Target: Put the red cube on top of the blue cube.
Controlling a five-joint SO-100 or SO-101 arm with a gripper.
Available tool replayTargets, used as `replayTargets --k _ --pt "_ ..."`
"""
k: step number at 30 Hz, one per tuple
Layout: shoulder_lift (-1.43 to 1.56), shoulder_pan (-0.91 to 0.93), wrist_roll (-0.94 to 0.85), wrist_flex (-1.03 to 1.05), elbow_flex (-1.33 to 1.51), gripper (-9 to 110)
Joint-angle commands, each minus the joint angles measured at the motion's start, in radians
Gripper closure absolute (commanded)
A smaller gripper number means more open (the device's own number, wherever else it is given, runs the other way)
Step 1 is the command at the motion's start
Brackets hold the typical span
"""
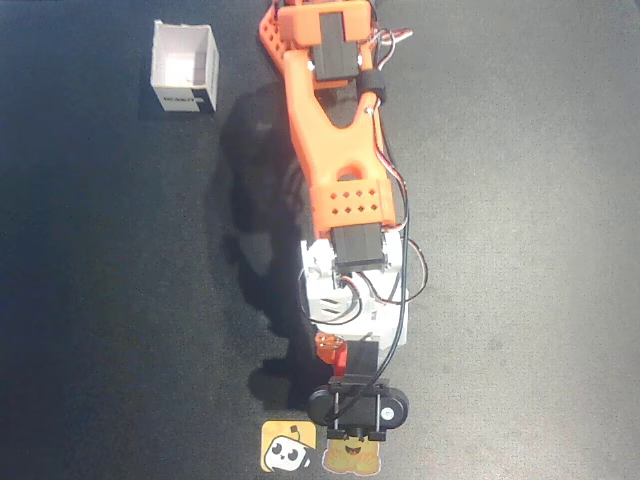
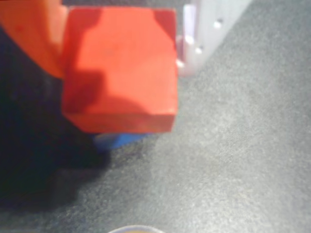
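Wrist view, red cube (image 2: 121, 68) over blue cube (image 2: 119, 139)

Seen from overhead, the light on my dark tabletop (image 1: 520, 250) was uneven and moderate, and the picture was sharp enough but grainy. My arm (image 1: 340, 150) threw a soft, broken shadow to its left in that view, so the light came from the right. The white box (image 1: 185, 65) was bright, nearly washed out inside. My wrist view was blurred throughout: the red cube (image 2: 121, 68) filled the upper left out of focus, with a stepped shadow across its face, and the tabletop's lower left sank into deep shadow.
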Motion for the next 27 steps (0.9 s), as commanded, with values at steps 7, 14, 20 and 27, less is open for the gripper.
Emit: replayTargets --k 7,14,20,27 --pt "0.002 -0.012 -0.008 -0.011 -0.061 87" --pt "0.002 -0.012 -0.018 -0.009 -0.057 87" --pt "0.002 -0.012 -0.021 -0.005 -0.057 87" --pt "0.003 -0.012 -0.021 0.000 -0.064 86"
